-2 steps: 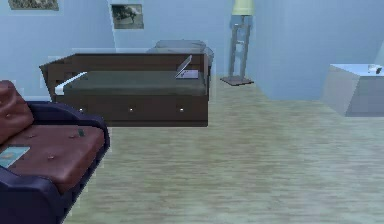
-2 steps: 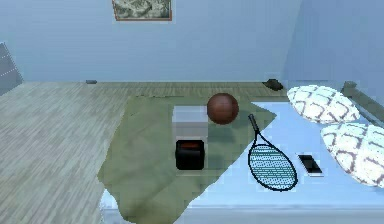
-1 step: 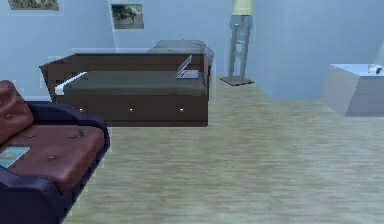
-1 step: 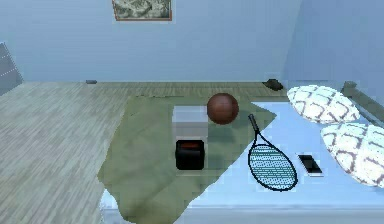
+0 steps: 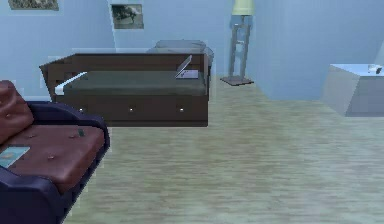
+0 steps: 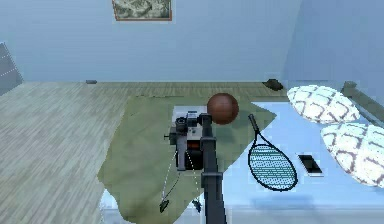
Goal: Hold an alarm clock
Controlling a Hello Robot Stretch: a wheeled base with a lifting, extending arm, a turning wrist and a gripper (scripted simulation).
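1. Arm [image 6: 212, 190]: dark bar rising from the arm side view's bottom edge, over the bed [image 6: 325, 200].
2. End effector [image 6: 172, 196]: thin fingers run toward the near edge of the green blanket [image 6: 135, 150]. Its grip state I cannot tell, and with the blanket behind it I cannot tell if it holds anything.
3. Alarm clock: I cannot say with confidence which blob it is. Best candidate, as a judgement only, is the small dark lump w/ a reddish spot [image 6: 186, 142] at the arm's far end, but it may be part of the end effector's own body.
4. Key relation: if that lump is the clock, it lies farther out than the fingertips, just left of the bar. Touching or apart, over or beside, I cannot tell. Long axis also not readable.
5. Right of the bar on the bed: tennis racket [image 6: 271, 163], then a phone [image 6: 311, 165]. Neither is clock-like.
6. Farther: basketball [image 6: 222, 108] near the lump, w/ a pale flat thing [image 6: 186, 112] to its left.
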